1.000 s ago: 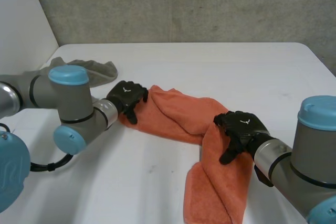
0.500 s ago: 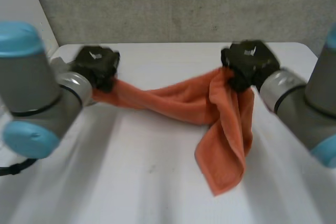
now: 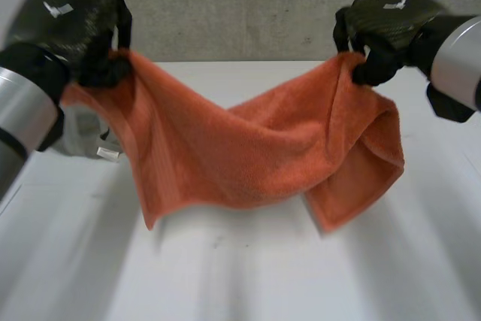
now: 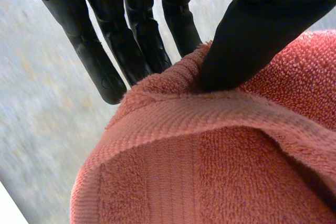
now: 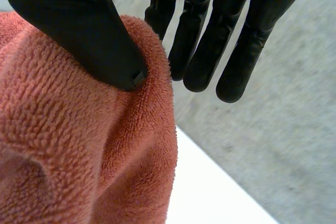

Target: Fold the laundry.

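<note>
Towel now up off tabletop, spread out — left hand & right hand pinch its top edge, upper left/right; ready to fold.

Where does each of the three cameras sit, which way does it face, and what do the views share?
Head view: between and behind the arms, looking down at the white table; shows the left hand and right hand holding the orange towel up.
Left wrist view: on the left wrist, looking along the palm; its fingers and thumb pinch the towel's edge.
Right wrist view: on the right wrist, looking along the palm; its thumb presses the towel.
Shared: all three show the towel.
</note>
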Tool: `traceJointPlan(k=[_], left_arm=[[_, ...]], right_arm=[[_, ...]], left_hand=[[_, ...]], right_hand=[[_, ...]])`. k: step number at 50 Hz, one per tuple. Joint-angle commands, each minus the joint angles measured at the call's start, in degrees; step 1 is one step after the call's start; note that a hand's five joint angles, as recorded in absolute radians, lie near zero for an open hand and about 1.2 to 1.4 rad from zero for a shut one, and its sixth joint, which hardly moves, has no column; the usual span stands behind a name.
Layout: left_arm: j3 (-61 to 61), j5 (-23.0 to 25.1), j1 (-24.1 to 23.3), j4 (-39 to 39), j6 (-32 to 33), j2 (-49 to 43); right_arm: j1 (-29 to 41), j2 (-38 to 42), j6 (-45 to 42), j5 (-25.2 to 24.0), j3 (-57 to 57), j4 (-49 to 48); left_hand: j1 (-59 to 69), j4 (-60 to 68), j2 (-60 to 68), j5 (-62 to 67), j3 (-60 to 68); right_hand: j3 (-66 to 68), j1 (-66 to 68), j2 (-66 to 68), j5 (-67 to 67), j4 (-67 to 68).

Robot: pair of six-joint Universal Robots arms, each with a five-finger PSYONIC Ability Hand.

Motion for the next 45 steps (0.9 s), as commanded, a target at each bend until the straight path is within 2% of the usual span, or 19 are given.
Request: traceJointPlan(k=[1,4,9,10,12,13,14,15,16,17,20,24,31,34,39,43,45], left_arm=[[2.87,-0.71,0.95,0.12,0.23,-15.23],[5.33,-1.32,2.44,0.12,0.23,-22.52],[11.47,-4.48,5.60,0.20,0.06,-32.45],[12.45,-5.18,5.69,0.20,0.06,-33.43],[14.47,-6.85,5.87,0.20,-0.03,-35.10],[16.13,-8.78,5.96,0.20,-0.12,-36.24],[16.59,-9.67,6.05,0.20,-0.20,-36.52],[17.03,-10.54,6.05,0.20,-0.12,-36.69],[17.29,-11.86,5.61,0.20,-0.03,-36.87],[17.21,-12.31,5.43,0.20,-0.03,-36.78],[15.37,-12.58,4.38,0.12,-0.12,-35.56],[9.76,-12.49,2.63,0.73,0.14,-28.90],[-3.51,-11.53,-1.32,3.10,0.85,-19.48],[-7.83,-9.94,-3.26,3.10,1.20,-17.10],[-16.35,-6.60,-6.52,3.80,6.54,-15.95],[-19.26,-6.42,-6.70,7.57,9.45,-17.52],[-19.79,-6.42,-6.44,9.34,10.16,-18.58]], right_arm=[[0.20,13.49,-1.60,-1.51,-5.55,-1.31],[0.90,18.94,-2.39,-1.59,-8.98,-4.29],[5.38,26.67,-2.48,-1.51,-10.57,-15.77],[5.91,27.30,-2.56,-1.16,-10.66,-17.29],[6.70,28.97,-2.57,-0.72,-10.83,-20.63],[7.23,30.02,-2.57,0.24,-10.84,-23.17],[7.32,30.12,-2.48,0.95,-10.75,-23.98],[7.32,29.95,-2.48,1.91,-10.57,-24.25],[7.32,29.25,-2.39,4.01,-10.05,-24.16],[7.24,28.72,-2.39,5.34,-9.70,-23.90],[6.62,24.43,-1.69,9.64,-6.99,-22.33],[5.92,16.62,-1.69,12.20,0.12,-18.99],[-2.34,11.84,-0.55,12.20,11.39,-15.11],[-5.24,11.58,3.49,10.80,15.70,-13.44],[-9.02,12.54,10.51,3.70,20.00,-13.17],[-9.55,15.86,14.73,-0.70,20.98,-15.45],[-9.55,17.63,16.67,-1.42,20.63,-17.12]], left_hand=[[15.16,11.36,11.51,14.90,11.99],[15.16,11.36,11.51,14.90,11.99],[15.16,11.36,11.51,14.90,11.99],[15.16,11.36,11.51,14.90,11.99],[14.52,10.72,10.86,14.26,11.34],[-0.31,-4.11,-3.96,-0.57,-3.48],[-13.11,-16.92,-16.77,-13.37,-16.29],[-27.73,-31.53,-31.38,-27.99,-30.90],[-48.86,-52.66,-52.51,-49.12,-52.03],[-52.73,-56.54,-56.39,-52.99,-55.91],[-54.45,-58.25,-58.11,-54.71,-57.63],[-54.45,-58.26,-58.11,-54.72,-57.63],[-50.76,-54.57,-54.42,-51.02,-53.94],[-49.08,-52.88,-52.73,-49.34,-52.25],[-46.38,-50.19,-50.04,-46.64,-49.56],[-46.38,-50.18,-50.04,-46.64,-49.56],[-46.38,-50.18,-50.04,-46.64,-49.56]], right_hand=[[12.75,24.45,13.59,13.27,12.29],[12.75,24.45,13.59,13.27,12.29],[12.75,24.45,13.59,13.27,12.29],[8.14,19.85,8.99,8.66,7.68],[-11.97,-0.27,-11.13,-11.45,-12.43],[-39.23,-27.53,-38.39,-38.71,-39.69],[-51.83,-40.13,-50.98,-51.31,-52.29],[-57.25,-45.55,-56.41,-56.73,-57.71],[-57.25,-45.55,-56.41,-56.73,-57.71],[-57.25,-45.55,-56.41,-56.73,-57.71],[-57.25,-45.55,-56.41,-56.73,-57.71],[-57.25,-45.55,-56.41,-56.73,-57.71],[-57.25,-45.55,-56.41,-56.73,-57.71],[-57.25,-45.55,-56.41,-56.73,-57.71],[-56.02,-44.32,-55.18,-55.50,-56.48],[-54.48,-42.78,-53.64,-53.96,-54.94],[-53.98,-42.28,-53.14,-53.46,-54.44]])
